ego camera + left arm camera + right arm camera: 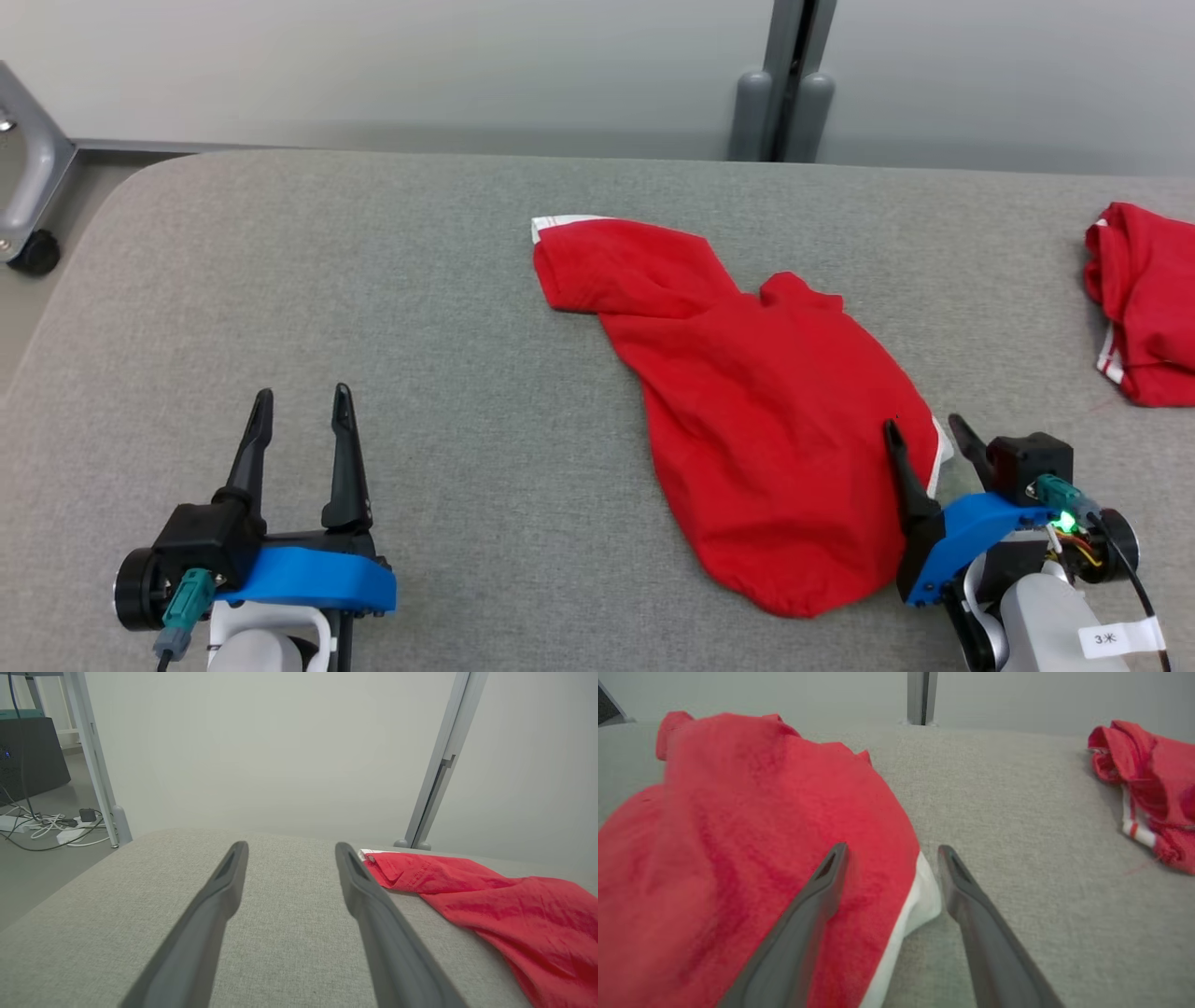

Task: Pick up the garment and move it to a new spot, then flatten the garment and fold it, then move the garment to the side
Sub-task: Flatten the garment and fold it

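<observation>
Head view: crumpled red cloth garment with white trim (766, 411) lying mid grey fabric surface (373, 280), long axis far-left to near-right. Right jaws spread wide, straddling its near-right white hem, gripping nothing; left jaws equally spread, well apart leftward. Two garments: second bunched red garment (1144, 303) far right.

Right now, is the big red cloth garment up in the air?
No, the big red cloth garment lies on the grey fabric table, right tool open at its edge.
</observation>
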`<state>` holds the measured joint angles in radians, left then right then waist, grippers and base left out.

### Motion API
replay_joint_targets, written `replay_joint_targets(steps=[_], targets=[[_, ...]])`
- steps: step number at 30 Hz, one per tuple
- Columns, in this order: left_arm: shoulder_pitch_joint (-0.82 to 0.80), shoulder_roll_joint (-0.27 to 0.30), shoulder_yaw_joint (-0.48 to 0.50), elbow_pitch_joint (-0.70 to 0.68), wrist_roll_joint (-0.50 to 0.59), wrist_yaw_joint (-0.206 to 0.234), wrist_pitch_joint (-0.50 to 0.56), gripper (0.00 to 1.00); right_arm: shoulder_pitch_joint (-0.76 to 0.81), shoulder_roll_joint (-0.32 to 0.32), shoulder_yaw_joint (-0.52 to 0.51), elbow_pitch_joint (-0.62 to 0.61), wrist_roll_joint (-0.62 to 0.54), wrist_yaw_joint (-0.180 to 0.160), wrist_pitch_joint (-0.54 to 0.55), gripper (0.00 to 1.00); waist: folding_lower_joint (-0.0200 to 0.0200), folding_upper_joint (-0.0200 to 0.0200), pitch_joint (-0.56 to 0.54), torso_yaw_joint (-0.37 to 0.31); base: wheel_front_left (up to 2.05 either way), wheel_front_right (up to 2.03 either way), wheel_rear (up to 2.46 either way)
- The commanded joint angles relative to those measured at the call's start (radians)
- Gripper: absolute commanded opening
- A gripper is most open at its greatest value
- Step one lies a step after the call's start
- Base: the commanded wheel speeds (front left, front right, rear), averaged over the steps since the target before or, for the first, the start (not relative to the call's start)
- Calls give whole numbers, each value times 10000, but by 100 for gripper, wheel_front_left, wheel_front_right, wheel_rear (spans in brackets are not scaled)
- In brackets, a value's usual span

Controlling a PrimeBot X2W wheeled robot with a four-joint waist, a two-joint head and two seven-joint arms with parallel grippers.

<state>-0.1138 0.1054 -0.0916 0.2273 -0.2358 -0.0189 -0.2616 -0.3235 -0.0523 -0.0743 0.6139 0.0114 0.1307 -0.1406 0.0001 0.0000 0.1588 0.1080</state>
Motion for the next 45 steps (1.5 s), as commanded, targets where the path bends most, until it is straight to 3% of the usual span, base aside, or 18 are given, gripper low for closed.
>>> replay_joint_targets(steps=[1, 8, 9, 10, 11, 13, 23, 28, 34, 45], targets=[[-196, -16, 14, 19, 46, -59, -45, 100, -198, -70, -68, 253, -111, 1, -55, 100, -1, 0, 95, 111, 0, 0, 0], [-296, -132, 145, 126, 195, -172, -46, 100, -602, -28, -346, 2176, -405, 1, -313, 100, -1, 0, 177, 318, 0, 0, 0], [-287, -145, 178, 127, 221, -192, -46, 100, -653, -14, -297, 2360, -360, 1, -417, 62, -1, 0, 174, 316, 0, 0, 0], [-264, -156, 217, 130, 244, -205, -46, 100, -763, -5, -269, 2468, -252, 1, -553, 12, -1, 0, 162, 302, 0, 0, 0], [-236, -173, 261, 130, 262, -210, -46, 100, -878, 0, -258, 2536, -190, 1, -669, 0, -1, 0, 153, 278, 0, 0, 0], [-182, -212, 309, 147, 273, -222, -46, 100, -1156, -11, -403, 2618, -15, 1, -886, 0, -1, 0, 113, 216, 0, 0, 0], [-193, -326, 364, 271, 400, -403, -46, 100, -2216, -1352, -1784, 2284, 23, 1, -1222, 0, -1, 0, -123, 217, 0, 0, 0], [0, -356, 481, 316, 429, -425, -46, 100, -2259, -1162, -1233, 1802, -169, 1, -1241, 0, -1, 0, -289, 242, 0, 0, 0], [66, -393, 598, 310, 454, -476, -46, 100, -1732, -374, 783, 860, 142, 1, -1243, 0, -1, 0, -484, 274, 0, 0, 0], [-59, -452, 569, 315, 523, -598, -45, 100, -670, 11, 6374, -469, 1735, 1, -985, 0, -1, 0, -411, 717, 0, 0, 0]])
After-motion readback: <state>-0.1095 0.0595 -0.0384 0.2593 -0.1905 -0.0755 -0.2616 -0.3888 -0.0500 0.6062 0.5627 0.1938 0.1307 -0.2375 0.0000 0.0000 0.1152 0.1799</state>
